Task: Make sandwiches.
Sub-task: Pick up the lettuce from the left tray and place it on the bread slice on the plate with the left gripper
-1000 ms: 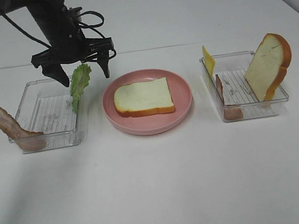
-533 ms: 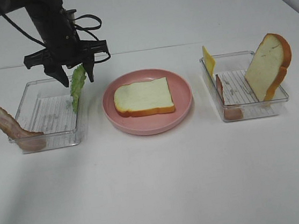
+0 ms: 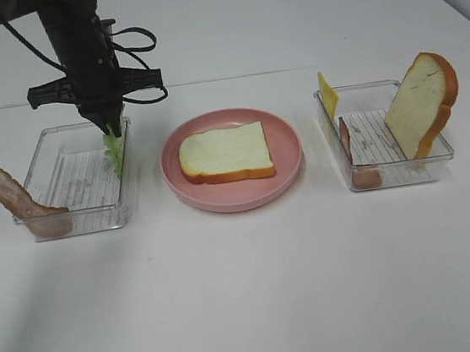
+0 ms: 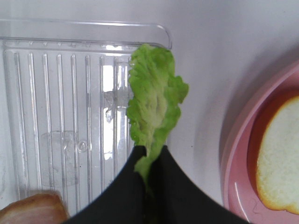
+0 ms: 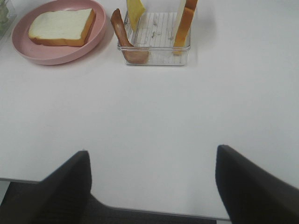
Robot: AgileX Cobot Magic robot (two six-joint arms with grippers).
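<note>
Nearest, over the front edge of the white tabletop (image 3: pixel 250 310) and well short of the pink plate (image 3: pixel 237 196), the right gripper (image 5: pixel 152 149) hovers with its jaws spread wide and nothing between them.

On the plate one bread slice (image 3: pixel 224 153) lies flat, white face up. Just beside the plate on its left stands the left tray (image 3: pixel 74 177). A bacon strip (image 3: pixel 12 197) leans at that tray's near corner farthest from the plate, one end inside and the other sticking out over the rim.

To the right of the plate, a little apart from it, is the right tray (image 3: pixel 375 139). A second bacon strip (image 3: pixel 363 178) leans in its near corner on the plate's side. A second bread slice (image 3: pixel 421 108) stands tilted against the wall away from the plate. A yellow cheese slice (image 3: pixel 328 96) stands upright at the far corner on the plate's side.

Farthest back, above the left tray's wall next to the plate, the left gripper (image 3: pixel 112 129) points down, its jaws pinched tight on the upper end of the green lettuce leaf (image 4: pixel 152 102). The leaf hangs upright inside the tray by that wall; whether its lower tip touches the tray floor cannot be told.
</note>
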